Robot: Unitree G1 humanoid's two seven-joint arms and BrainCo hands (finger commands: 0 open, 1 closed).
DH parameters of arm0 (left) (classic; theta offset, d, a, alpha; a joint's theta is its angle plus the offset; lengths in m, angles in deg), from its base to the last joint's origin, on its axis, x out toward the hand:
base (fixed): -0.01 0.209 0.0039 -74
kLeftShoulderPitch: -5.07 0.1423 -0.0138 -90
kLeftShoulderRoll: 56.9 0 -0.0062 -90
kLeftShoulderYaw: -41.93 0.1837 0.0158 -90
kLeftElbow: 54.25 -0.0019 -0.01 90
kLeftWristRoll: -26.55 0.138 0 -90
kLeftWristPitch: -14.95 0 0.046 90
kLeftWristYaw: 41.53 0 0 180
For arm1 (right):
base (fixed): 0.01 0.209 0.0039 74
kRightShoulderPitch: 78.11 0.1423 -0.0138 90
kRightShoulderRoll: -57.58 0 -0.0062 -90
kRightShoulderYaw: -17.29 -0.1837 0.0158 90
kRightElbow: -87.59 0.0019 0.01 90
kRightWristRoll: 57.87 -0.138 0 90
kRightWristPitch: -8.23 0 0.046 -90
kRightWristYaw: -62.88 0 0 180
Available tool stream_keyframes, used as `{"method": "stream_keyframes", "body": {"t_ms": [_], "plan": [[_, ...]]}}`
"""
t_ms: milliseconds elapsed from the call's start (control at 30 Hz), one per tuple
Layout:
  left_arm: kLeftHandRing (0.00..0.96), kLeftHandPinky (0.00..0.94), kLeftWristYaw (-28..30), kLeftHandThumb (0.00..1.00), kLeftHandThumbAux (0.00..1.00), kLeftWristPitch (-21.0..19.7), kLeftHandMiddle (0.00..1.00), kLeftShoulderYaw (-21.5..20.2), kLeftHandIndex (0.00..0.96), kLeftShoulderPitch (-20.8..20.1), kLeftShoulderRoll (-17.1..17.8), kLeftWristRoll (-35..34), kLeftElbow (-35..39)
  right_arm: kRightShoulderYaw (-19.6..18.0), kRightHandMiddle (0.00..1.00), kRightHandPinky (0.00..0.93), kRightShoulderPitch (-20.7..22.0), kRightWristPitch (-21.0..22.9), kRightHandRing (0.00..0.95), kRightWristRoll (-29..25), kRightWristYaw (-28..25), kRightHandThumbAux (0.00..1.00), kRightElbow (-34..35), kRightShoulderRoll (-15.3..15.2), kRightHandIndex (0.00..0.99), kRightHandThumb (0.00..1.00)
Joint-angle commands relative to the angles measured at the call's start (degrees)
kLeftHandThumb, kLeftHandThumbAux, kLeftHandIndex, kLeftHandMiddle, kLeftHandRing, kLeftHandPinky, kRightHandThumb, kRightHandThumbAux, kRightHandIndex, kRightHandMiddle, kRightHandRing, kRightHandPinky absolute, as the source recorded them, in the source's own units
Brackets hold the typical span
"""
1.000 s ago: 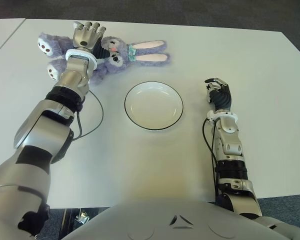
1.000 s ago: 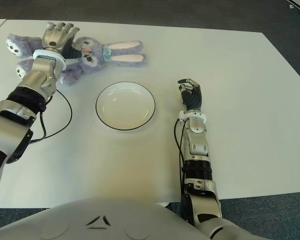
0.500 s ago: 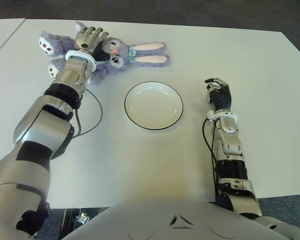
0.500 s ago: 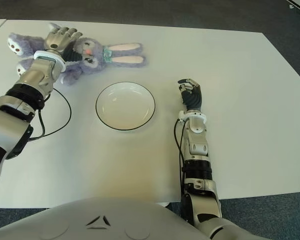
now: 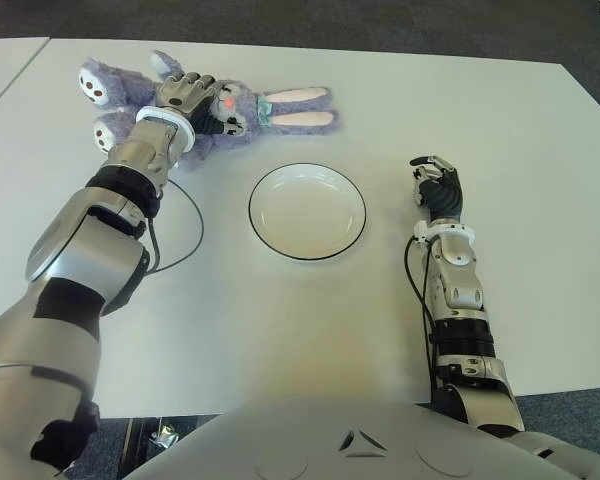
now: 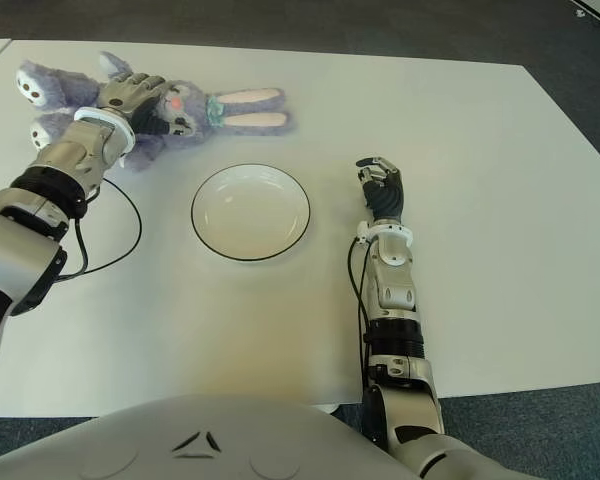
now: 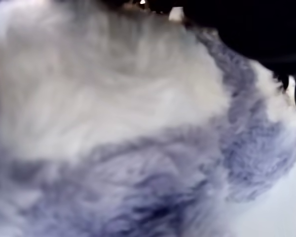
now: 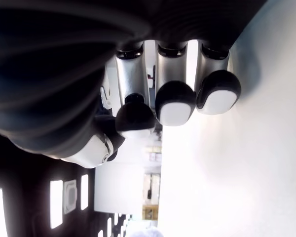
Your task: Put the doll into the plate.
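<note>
While the left wrist view is filled mostly with purple and white fur pressed close to the lens, the eye views show the whole doll [image 5: 205,108], a purple plush rabbit lying on the white table [image 5: 540,150] beyond the plate [image 5: 307,211], its pink-lined ears stretched away from the fingers toward the table's middle and its feet on the other side of them, near the table's left edge. The left hand [image 5: 185,95] sits on the rabbit's body with its fingers spread over it, resting on the plush (the head shows just past the fingertips). The plate holds nothing, with bare table all around it. The right hand [image 6: 382,186] shows to the right of the plate, fingers curled together on nothing, as its wrist view confirms.
</note>
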Motion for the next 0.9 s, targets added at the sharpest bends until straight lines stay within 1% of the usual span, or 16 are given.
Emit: {"method": "stream_keyframes", "body": {"t_ms": [33, 167, 300, 400, 567, 700, 900], "plan": [[0.0, 0.0, 3.0, 0.112, 0.226, 2.33, 0.0, 2.74, 0.0, 1.48, -1.39, 0.88, -3.0, -0.14, 0.89, 0.899, -3.11, 1.88, 0.891, 0.16, 0.61, 0.711, -2.41, 1.33, 0.441, 0.724], [0.0, 0.0, 3.43, 0.107, 0.226, 2.83, 0.0, 3.9, 0.0, 0.98, -1.61, 1.07, -4.01, -0.1, 0.887, 0.896, -3.14, 2.01, 0.887, 0.22, 0.9, 0.711, -2.26, 1.32, 0.441, 0.724], [0.0, 0.0, 5.04, 0.11, 0.218, 4.31, 0.0, 4.84, 0.0, 0.54, -1.8, 0.71, -4.87, -0.06, 0.886, 0.896, -3.19, 2.18, 0.886, 0.3, 1.18, 0.711, -2.01, 1.27, 0.441, 0.725], [0.0, 0.0, 7.52, 0.119, 0.217, 6.48, 0.0, 4.47, 0.0, 0.33, -1.83, -0.6, -5.38, -0.03, 0.886, 0.895, -3.24, 2.23, 0.886, 0.34, 1.28, 0.711, -1.87, 1.24, 0.441, 0.725], [0.0, 0.0, 12.06, 0.139, 0.229, 8.94, 0.0, 3.81, 0.0, 0.01, -1.77, -2.68, -5.95, -0.01, 0.885, 0.895, -3.31, 3.08, 0.885, 0.41, 1.63, 0.711, -1.2, 1.25, 0.441, 0.725], [0.0, 0.0, 14.41, 0.159, 0.236, 9.08, 0.0, 3.92, 0.0, -0.11, -1.95, -3.52, -6.32, -0.03, 0.883, 0.893, -3.36, 3.5, 0.884, 0.17, 1.53, 0.711, -0.86, 1.27, 0.441, 0.725], [0.0, 0.0, 14.09, 0.18, 0.237, 8.03, 0.0, 4.92, 0.0, -0.14, -2.44, -3.0, -6.91, -0.14, 0.882, 0.89, -3.55, 3.83, 0.883, -0.12, 1.34, 0.711, -0.19, 1.29, 0.441, 0.725]]}}
